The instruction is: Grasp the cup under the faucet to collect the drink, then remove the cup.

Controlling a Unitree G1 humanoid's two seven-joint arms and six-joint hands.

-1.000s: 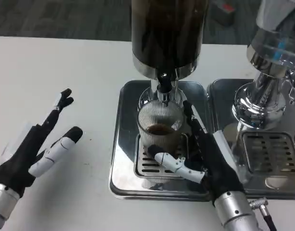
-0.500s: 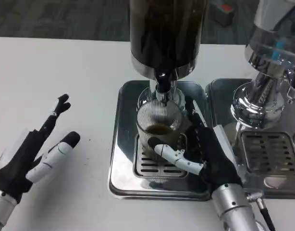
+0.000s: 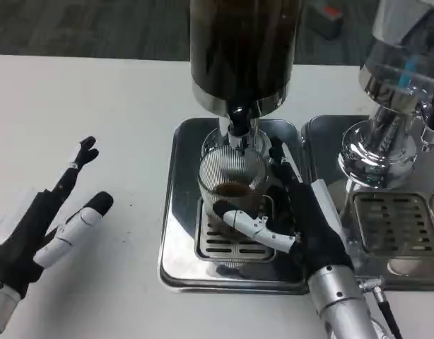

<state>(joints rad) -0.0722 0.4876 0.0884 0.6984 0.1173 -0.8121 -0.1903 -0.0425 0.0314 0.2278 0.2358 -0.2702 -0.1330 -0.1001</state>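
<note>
**Cup sat under the faucet, the right hand open around it**

Cup (image 3: 233,185), a ribbed clear glass with a little dark drink in its bottom, stood on the slotted grate of the steel drip tray (image 3: 176,233), directly below the faucet (image 3: 238,127) of the dark drink dispenser (image 3: 242,49). The right hand (image 3: 302,219) reached around it from the right side: one white finger crossed the front of the glass low down, and the black fingers reached up along its right and far side. The fingers did not yet grip the glass wall.

The left hand (image 3: 44,226) hung well apart from the tray, above the white table (image 3: 83,99), holding nothing. Its fingers were stretched out and spread, pointing away from the robot.

To the right of the tray stood a second steel tray (image 3: 397,226) with its own grate, and above it a shiny chrome dispenser (image 3: 394,120).
</note>
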